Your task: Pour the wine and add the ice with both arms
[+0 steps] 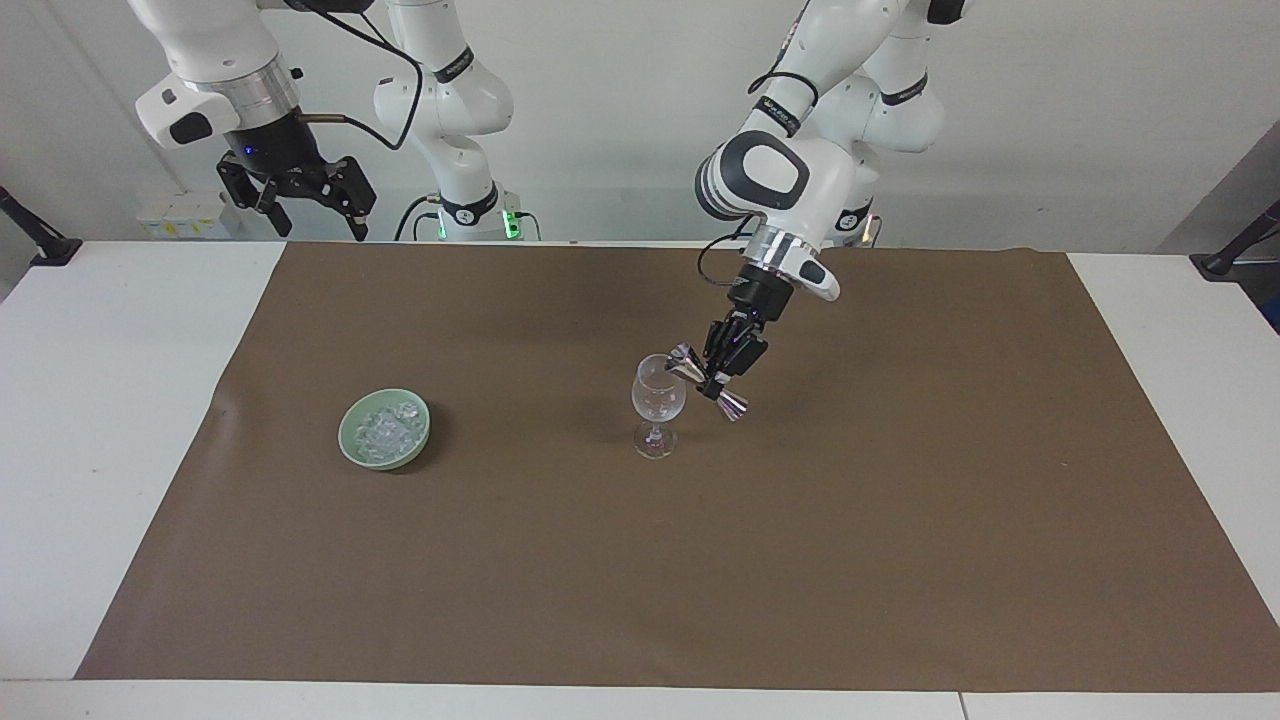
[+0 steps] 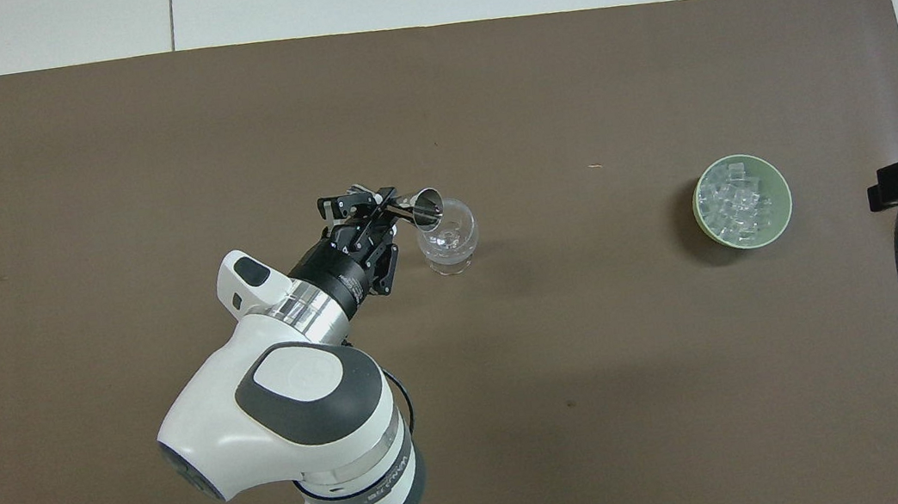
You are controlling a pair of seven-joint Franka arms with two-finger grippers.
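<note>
A plain brown mat (image 1: pixel 900 520) covers a white table (image 1: pixel 110 400). White arms with silver wrist rings carry a black left gripper (image 1: pixel 716 378) and black right gripper (image 1: pixel 300 200). Glassy-whitish ice (image 2: pixel 738 203) glitters in a pale green bowl (image 2: pixel 705 220) (unpatterned), beside a clear wine glass (image 1: pixel 658 402) and a silver jigger (image 1: pixel 733 403).
</note>
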